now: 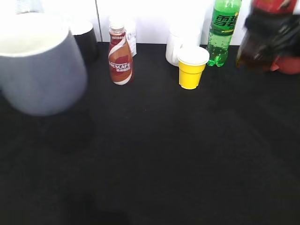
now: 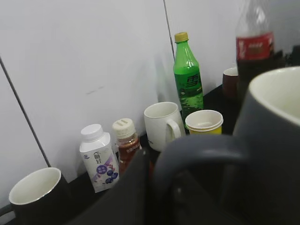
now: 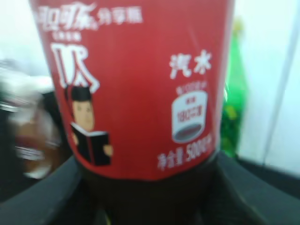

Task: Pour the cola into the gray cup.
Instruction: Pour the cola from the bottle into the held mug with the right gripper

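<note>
a: cola [image 3: 136, 93] sits clamped between the right fingers [image 3: 140, 197], lifted at the far right, apparently upright.

b: and the gray cup [image 1: 40, 65]?

a: raised off the counter [image 1: 154, 154] at left, the left fingers [image 2: 140, 187] closed on its handle. its inside looks dry; the pouring itself remains.

Gray cup [image 1: 40, 65]: matte blue-gray outside, cream-white inside. Cola [image 3: 136, 89]: dark brown liquid, red label with white lettering and a cartoon figure reading a black book. Nescafe bottle [image 1: 120, 56]: brown with white swirl, white cap. Soda bottle [image 1: 223, 30]: green. Small cup [image 1: 192, 68]: yellow. Table [image 1: 154, 154]: black.
</note>
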`<state>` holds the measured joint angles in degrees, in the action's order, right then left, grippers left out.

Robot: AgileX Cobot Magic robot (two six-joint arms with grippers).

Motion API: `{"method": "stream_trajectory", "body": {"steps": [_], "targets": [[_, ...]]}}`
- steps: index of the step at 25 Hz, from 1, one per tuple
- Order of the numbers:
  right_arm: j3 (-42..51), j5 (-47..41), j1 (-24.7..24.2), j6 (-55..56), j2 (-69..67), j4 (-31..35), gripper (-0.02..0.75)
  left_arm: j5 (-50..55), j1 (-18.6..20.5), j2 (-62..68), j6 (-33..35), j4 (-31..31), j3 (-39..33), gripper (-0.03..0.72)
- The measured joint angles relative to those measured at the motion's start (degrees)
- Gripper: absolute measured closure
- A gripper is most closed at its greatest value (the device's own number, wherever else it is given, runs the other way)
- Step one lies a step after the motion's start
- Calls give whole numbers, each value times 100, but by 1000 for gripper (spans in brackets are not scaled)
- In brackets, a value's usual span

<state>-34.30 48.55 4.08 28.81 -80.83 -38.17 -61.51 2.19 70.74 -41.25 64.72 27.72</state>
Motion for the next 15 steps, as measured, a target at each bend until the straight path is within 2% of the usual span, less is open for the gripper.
{"method": "stream_trajectory", "body": {"steps": [2, 4, 5, 9, 12, 15], "targets": [[0, -323, 0, 777, 559, -797, 311, -528, 0, 746, 211, -214, 80, 640], [0, -372, 11, 1644, 651, -2116, 311, -534, -147, 1433, 234, -69, 387, 640], [1, -366, 80, 1891, 651, -2455, 311, -532, -310, 1654, 239, 20, 572, 640], [-155, -353, 343, 2008, 651, -2753, 311, -549, -1176, 2240, 239, 29, 1592, 640], [-253, -797, 343, 1779, 651, -3205, 311, -554, -1859, 3013, 239, 17, 2455, 640], [-256, -1278, 343, 1570, 651, -3518, 311, -550, -2341, 3700, 239, 217, 3115, 640]]}}
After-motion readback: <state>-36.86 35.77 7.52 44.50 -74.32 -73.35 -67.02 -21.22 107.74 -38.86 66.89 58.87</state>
